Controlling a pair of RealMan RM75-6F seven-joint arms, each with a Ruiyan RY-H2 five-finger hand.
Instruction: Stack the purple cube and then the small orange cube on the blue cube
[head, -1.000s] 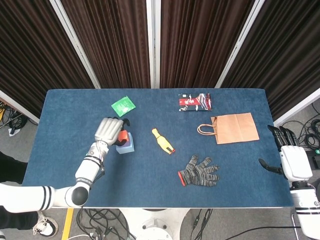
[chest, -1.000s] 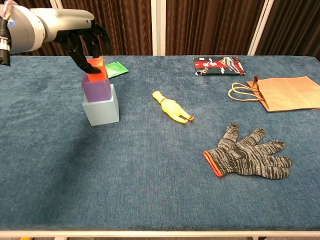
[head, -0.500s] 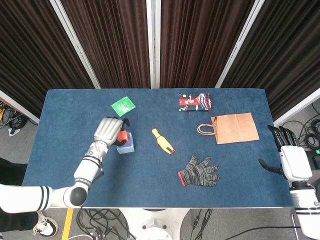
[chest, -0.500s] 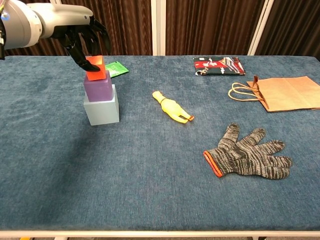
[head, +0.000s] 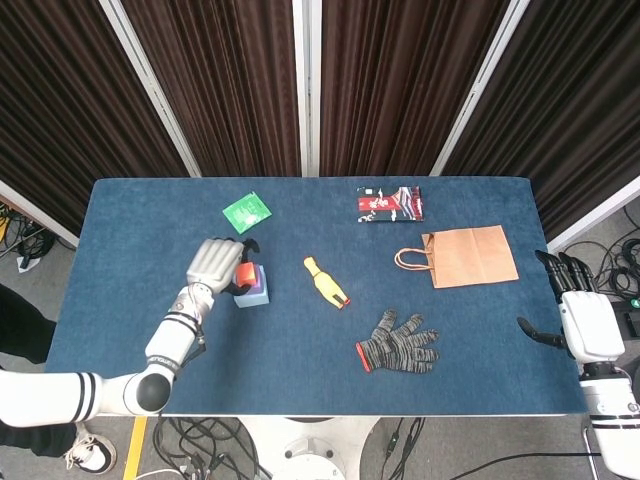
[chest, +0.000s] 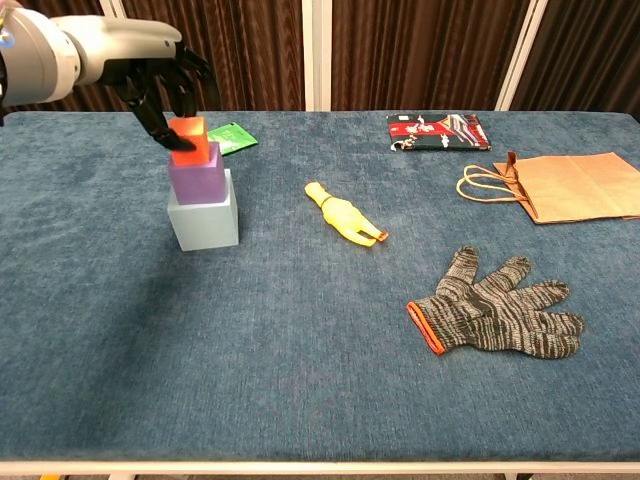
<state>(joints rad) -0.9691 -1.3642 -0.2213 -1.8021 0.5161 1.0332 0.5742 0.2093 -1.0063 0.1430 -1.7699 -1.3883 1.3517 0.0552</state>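
One small orange cube (chest: 189, 139) now level, left hand (chest: 160, 85) letting go

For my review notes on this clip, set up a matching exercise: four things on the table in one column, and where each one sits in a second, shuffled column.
Things:
1. small orange cube
2. purple cube
3. striped glove
4. paper bag

Places:
A. flat on the cloth at the near right, nearer than the yellow toy
B. directly on the blue cube
C. top of the stack, under the left hand
D. lying flat at the right, beyond the glove

Pairs: 1-C, 2-B, 3-A, 4-D
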